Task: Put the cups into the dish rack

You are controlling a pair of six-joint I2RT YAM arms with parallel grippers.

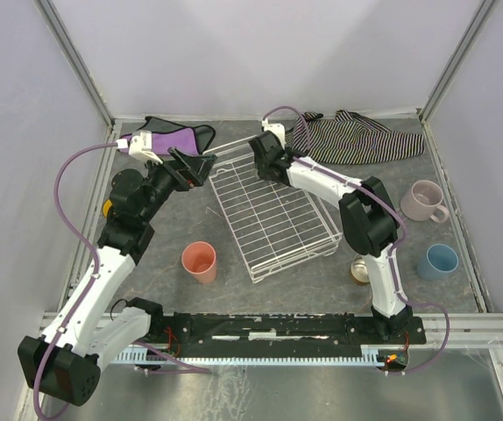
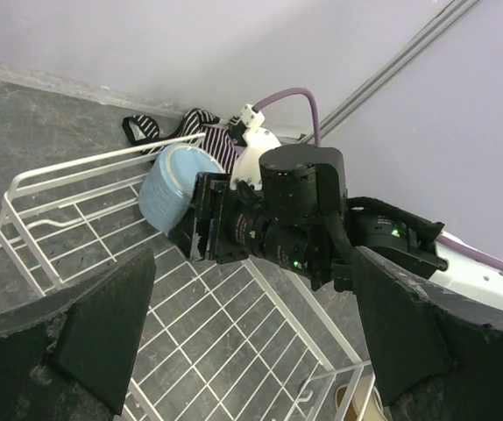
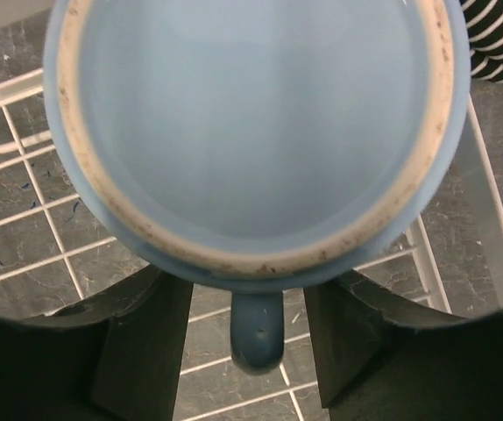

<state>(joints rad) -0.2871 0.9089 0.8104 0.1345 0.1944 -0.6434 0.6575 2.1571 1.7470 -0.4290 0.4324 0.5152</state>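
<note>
While the light blue mug (image 3: 260, 123) lies tipped at the far end of the rack (image 1: 269, 215), close to the striped cloth (image 1: 357, 136), we see it base-on from the right wrist. Its handle (image 3: 257, 338) hangs between the fingers (image 3: 146, 351). The right gripper (image 3: 250, 285) stands partly open, with a gap on each side of the handle, so we judge that it grips nothing. Whether the rim leans on the fingers we cannot tell. The left gripper (image 2: 251, 298) hangs spread wide over the rack and holds nothing.

We take the mug to be glazed and hard: stiff, fairly light, smooth enough to slip between flat pads, and liable to chip against the wire. The wall at the rim, one finger inside and one outside, looks the surest hold. The handle is thin and would let the mug swing.

A salmon tumbler (image 1: 200, 260), a pink mug (image 1: 425, 202) and a blue tumbler (image 1: 438, 260) stand on the table (image 1: 304, 281) outside the rack.
</note>
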